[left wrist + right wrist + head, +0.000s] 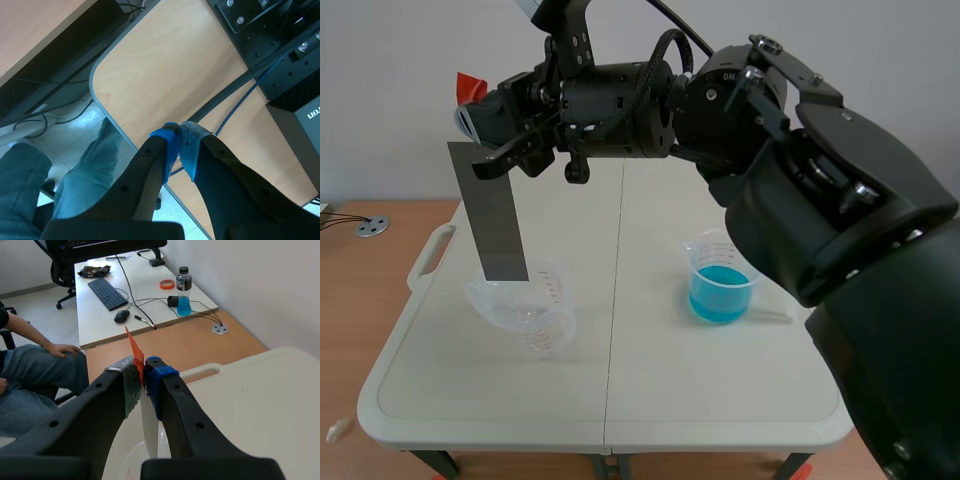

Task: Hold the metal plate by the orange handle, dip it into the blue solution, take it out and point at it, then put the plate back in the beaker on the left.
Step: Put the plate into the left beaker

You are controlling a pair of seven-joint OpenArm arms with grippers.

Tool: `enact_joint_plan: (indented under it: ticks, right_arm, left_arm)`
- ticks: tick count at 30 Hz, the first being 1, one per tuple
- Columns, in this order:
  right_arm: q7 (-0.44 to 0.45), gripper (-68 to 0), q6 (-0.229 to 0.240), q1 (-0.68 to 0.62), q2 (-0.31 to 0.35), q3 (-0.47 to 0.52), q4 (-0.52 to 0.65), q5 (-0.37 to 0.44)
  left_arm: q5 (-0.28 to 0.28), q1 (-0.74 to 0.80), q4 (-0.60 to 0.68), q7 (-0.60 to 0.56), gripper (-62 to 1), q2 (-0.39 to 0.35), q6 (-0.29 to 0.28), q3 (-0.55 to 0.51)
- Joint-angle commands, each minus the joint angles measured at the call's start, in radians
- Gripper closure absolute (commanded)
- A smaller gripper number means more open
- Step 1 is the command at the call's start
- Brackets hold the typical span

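My right gripper [480,115] reaches across from the right and is shut on the orange handle [470,85] of the grey metal plate [490,215]. The plate hangs upright, its lower edge at the mouth of the clear empty beaker [525,305] on the left of the table. A beaker of blue solution [722,285] stands to the right. The right wrist view shows the orange handle [135,352] pinched between the pads of the right gripper [142,372], the plate [149,427] dropping below. My left gripper [179,135] is shut on nothing, away over a wooden desk [165,75].
The beakers stand on a white folding table [470,400]. To the left of it lies a wooden desk with a cable grommet [372,227]. A seated person [30,365] and a desk with a keyboard [107,292] and a bottle [184,290] are beyond the table's left end.
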Motion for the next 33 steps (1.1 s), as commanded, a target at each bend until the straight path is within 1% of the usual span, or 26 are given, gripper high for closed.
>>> enact_joint_plan:
  ticks: [1, 4, 6, 25, 33]
  right_arm:
    - [0.022, -1.3, 0.004, 0.023, -0.006, 0.000, 0.000, 0.015]
    - [0.022, -1.3, 0.005, 0.023, -0.006, 0.000, -0.018, 0.015]
    - [0.022, -1.3, 0.015, 0.023, -0.006, 0.000, -0.031, 0.015]
    - [0.023, -1.3, 0.015, 0.023, -0.006, -0.011, -0.159, 0.014]
    - [0.064, -1.3, 0.015, 0.020, -0.006, -0.033, -0.230, 0.013]
  left_arm:
    - [0.001, 0.008, 0.010, -0.011, -1.8, 0.008, -0.002, 0.001]
    - [0.001, 0.008, 0.010, -0.011, -1.8, 0.008, -0.002, 0.001]
    - [0.001, 0.008, 0.010, -0.011, -1.8, 0.008, -0.002, 0.001]
    - [0.001, 0.008, 0.010, -0.011, -1.8, 0.008, -0.002, 0.001]
    - [0.001, 0.008, 0.010, -0.011, -1.8, 0.008, -0.002, 0.001]
